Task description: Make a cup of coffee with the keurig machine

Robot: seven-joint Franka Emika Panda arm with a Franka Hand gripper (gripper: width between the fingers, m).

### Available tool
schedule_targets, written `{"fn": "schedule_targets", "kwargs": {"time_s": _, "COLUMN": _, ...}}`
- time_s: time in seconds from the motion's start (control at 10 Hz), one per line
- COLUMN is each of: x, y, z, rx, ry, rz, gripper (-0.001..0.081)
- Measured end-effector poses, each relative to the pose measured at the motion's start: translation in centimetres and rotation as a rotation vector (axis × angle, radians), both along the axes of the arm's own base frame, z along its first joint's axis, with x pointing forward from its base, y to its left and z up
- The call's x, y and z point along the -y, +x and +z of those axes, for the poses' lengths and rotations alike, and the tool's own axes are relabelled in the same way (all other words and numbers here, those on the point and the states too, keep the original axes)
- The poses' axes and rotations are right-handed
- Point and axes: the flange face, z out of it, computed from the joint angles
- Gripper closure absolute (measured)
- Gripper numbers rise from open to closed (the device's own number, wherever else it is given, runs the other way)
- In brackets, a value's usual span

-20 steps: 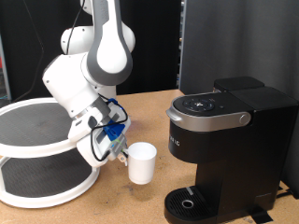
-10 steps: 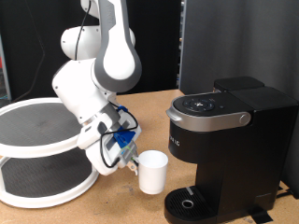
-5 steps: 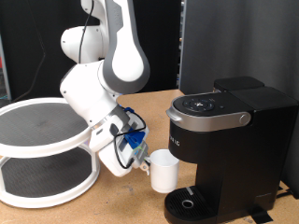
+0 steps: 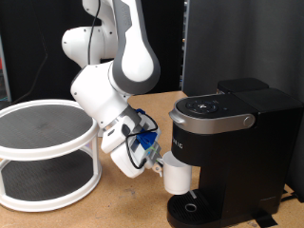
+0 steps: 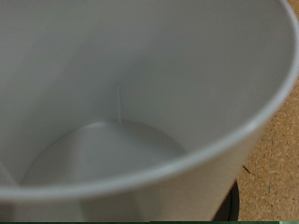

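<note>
The white cup hangs just above the round drip tray, under the front of the black keurig machine. My gripper is shut on the cup's side that faces the exterior view's left and holds it off the table. The machine's silver-grey lid handle is down. In the wrist view the cup's empty white inside fills the picture, with a sliver of the dark drip tray at one corner. The gripper's fingers do not show in the wrist view.
A white two-tier round rack stands at the exterior view's left on the wooden table. A black panel rises behind the machine. The arm's body leans over the table's middle.
My gripper has carried the cup from beside the rack towards the exterior view's right, up to the machine and over the drip tray.
</note>
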Motion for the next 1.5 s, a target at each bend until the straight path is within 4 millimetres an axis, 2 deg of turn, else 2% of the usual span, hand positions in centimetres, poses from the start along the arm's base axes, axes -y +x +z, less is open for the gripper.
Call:
{"fn": "schedule_targets", "kwargs": {"time_s": 0.4, "x": -0.6, "y": 0.6, "z": -0.1, "rx": 0.017, "ry": -0.009, "rz": -0.013, "gripper": 0.0734}}
{"fn": "schedule_targets", "kwargs": {"time_s": 1.5, "x": -3.0, "y": 1.4, "z": -4.2, "rx": 0.041, "ry": -0.034, "rz": -0.026, "gripper": 0.0734}}
